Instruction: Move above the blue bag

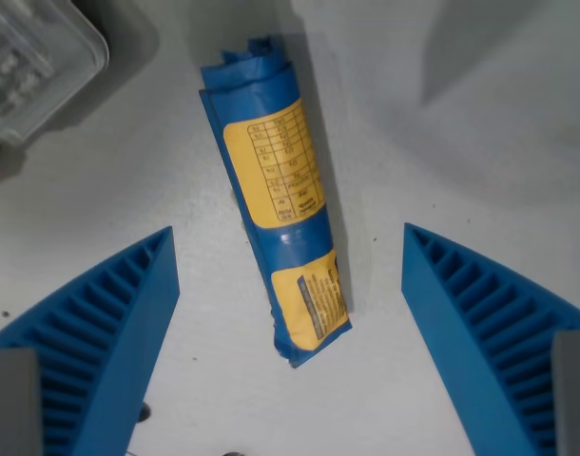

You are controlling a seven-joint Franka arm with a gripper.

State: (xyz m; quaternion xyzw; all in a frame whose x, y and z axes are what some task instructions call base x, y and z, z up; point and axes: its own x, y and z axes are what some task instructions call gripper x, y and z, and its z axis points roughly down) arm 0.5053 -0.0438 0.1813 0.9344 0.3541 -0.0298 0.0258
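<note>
A rolled blue bag (276, 199) with yellow printed labels lies on the white table, running from the upper middle of the wrist view down toward the centre, slightly tilted. My gripper (288, 237) hangs above it, open, with nothing held. Its two blue ribbed fingers (109, 332) stand wide apart at the wrist view's lower left and lower right. The bag's lower end lies between them, touching neither.
A clear plastic container (33, 66) sits at the wrist view's upper left corner. The white table (461, 142) spreads to the wrist view's right, crossed by grey shadows near the top.
</note>
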